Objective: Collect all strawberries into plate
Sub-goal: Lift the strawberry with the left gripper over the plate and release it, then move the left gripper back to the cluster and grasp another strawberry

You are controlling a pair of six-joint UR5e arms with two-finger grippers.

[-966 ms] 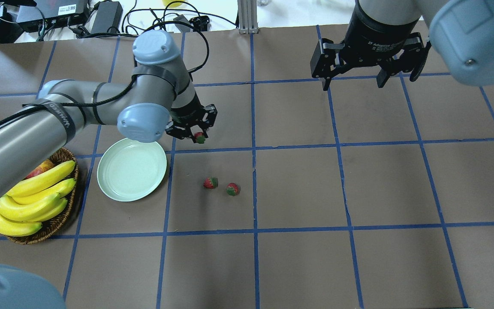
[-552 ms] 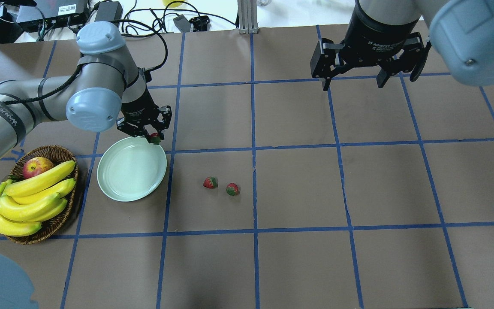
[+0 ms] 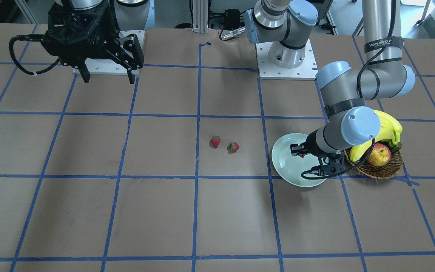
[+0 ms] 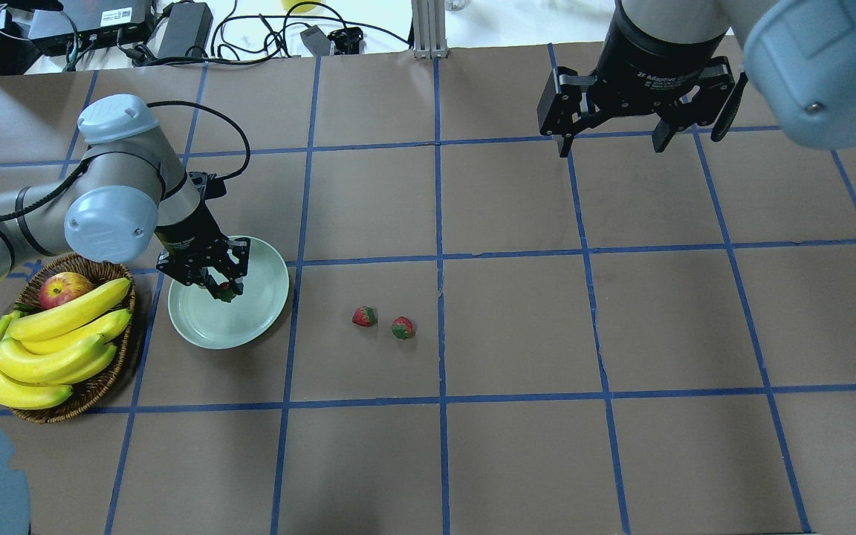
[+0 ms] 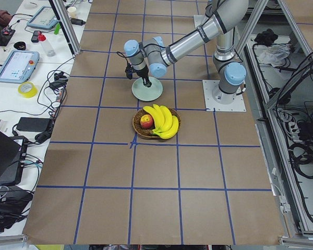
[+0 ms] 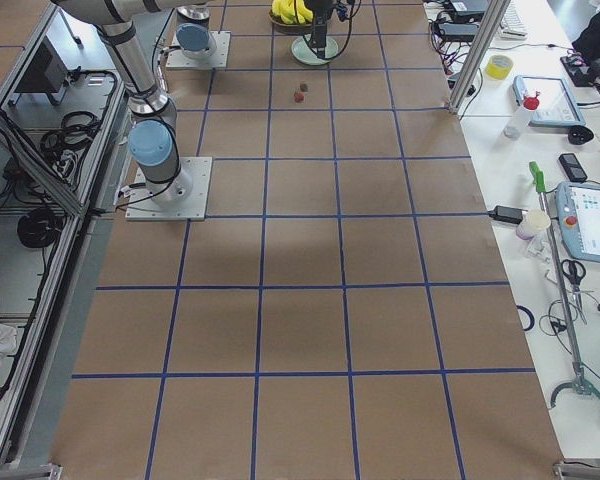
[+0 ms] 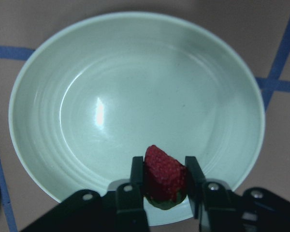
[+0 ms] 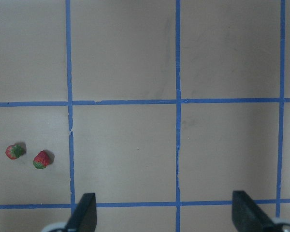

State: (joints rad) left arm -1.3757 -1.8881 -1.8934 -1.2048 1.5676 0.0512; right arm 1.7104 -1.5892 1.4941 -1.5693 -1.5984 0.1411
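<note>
My left gripper (image 4: 224, 292) is shut on a red strawberry (image 7: 165, 179) and holds it just over the near part of the pale mint plate (image 4: 255, 318). The wrist view shows the plate (image 7: 111, 96) below with nothing lying in it. Two more strawberries (image 4: 365, 316) (image 4: 403, 328) lie side by side on the brown table, to the right of the plate. They also show in the right wrist view (image 8: 14, 151) (image 8: 41, 159). My right gripper (image 4: 610, 145) is open and empty, held high over the far right of the table.
A wicker basket (image 4: 101, 386) with bananas (image 4: 56, 342) and a red-yellow apple (image 4: 64, 288) stands just left of the plate, close to my left arm. Cables and boxes lie beyond the table's far edge.
My left gripper has carried the strawberry leftward and toward the robot, from beside the plate's far edge to over the plate. The right arm and the two loose strawberries have not moved.
</note>
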